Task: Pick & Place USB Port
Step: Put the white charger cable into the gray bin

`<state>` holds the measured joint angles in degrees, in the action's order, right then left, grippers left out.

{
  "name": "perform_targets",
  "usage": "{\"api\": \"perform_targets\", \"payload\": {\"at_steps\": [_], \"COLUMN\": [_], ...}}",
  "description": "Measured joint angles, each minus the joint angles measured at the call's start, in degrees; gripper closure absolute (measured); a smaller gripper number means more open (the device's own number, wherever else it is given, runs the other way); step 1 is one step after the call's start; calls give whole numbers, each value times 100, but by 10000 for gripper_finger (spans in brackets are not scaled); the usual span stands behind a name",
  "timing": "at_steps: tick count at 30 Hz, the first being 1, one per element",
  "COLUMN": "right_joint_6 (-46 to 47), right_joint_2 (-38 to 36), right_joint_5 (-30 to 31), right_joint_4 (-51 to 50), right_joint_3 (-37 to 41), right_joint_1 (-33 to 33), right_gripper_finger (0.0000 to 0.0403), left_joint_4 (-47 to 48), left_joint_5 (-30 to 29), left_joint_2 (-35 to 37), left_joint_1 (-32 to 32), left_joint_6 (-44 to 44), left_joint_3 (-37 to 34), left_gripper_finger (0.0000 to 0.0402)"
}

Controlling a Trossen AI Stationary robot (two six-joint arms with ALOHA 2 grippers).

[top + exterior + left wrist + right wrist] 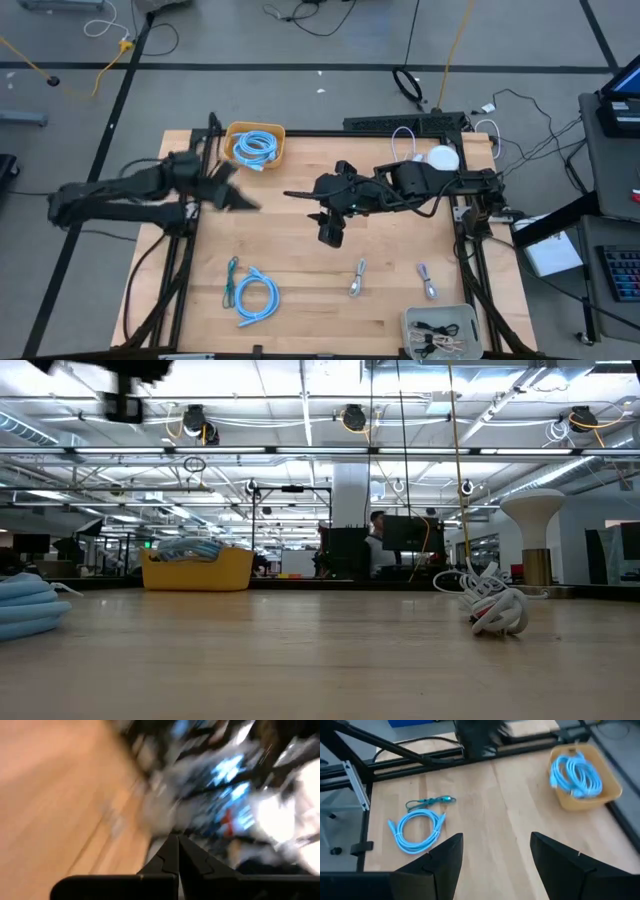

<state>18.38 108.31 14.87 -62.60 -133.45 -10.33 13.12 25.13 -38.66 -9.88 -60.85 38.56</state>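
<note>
Approach step: right gripper (331, 232), released and empty, hovers at tabletop (300, 270) centre; left gripper (245, 203) clenched at nine o'clock. Next: descend onto USB connector (357, 283) at five o'clock.

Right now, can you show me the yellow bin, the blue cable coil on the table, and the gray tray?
yellow bin (279, 133), high view, its rim.
blue cable coil (256, 298), high view, the loop.
gray tray (412, 320), high view, its rim.

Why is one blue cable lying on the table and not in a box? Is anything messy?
A little. One blue cable lies loose on the wood, while another blue coil sits in the yellow bin. Nothing looks broken.
</note>
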Motion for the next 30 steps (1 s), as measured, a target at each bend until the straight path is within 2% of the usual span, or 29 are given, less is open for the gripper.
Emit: {"api": "perform_targets", "payload": {"at_steps": [4,7,9,13,17,19,22,25,27,30], "right_joint_6": [721,1185,1012,-850,-1054,-525,590,1830,2809,3982], "right_joint_2": [7,-7,-6,7,7,-69,-334,-584,-586,-589], "right_joint_5": [-35,-209,-266,290,1017,938,-86,-306,-318,-790], "right_joint_4": [-174,-178,-15,59,218,519,1695,2296,1865,736], "right_joint_3": [280,696,1118,2120,3043,3442,4064,4736,4953,5004], "right_joint_1": [-2,-84,-235,-680,-773,-718,-562,-550,-535,-503], "right_gripper_finger": [179,179,179,179,179,179,179,179,179,179], "left_joint_4": [2801,4021,4427,4664,4545,4413,4391,4339,4321,4321], "left_joint_5": [-974,-1867,-2345,-3093,-3130,-2990,-2802,-2871,-2990,-3310], "left_joint_2": [462,511,435,-44,-695,-992,-1359,-1618,-1718,-1828], "left_joint_1": [1410,2427,3023,3830,4152,4239,4287,4351,4445,4573], "left_joint_6": [47,-163,-182,204,919,1235,1223,1039,971,874], "left_joint_3": [417,580,595,598,595,595,595,595,595,595], "left_gripper_finger": [401,401,401,401,401,401,401,401,401,401]}}
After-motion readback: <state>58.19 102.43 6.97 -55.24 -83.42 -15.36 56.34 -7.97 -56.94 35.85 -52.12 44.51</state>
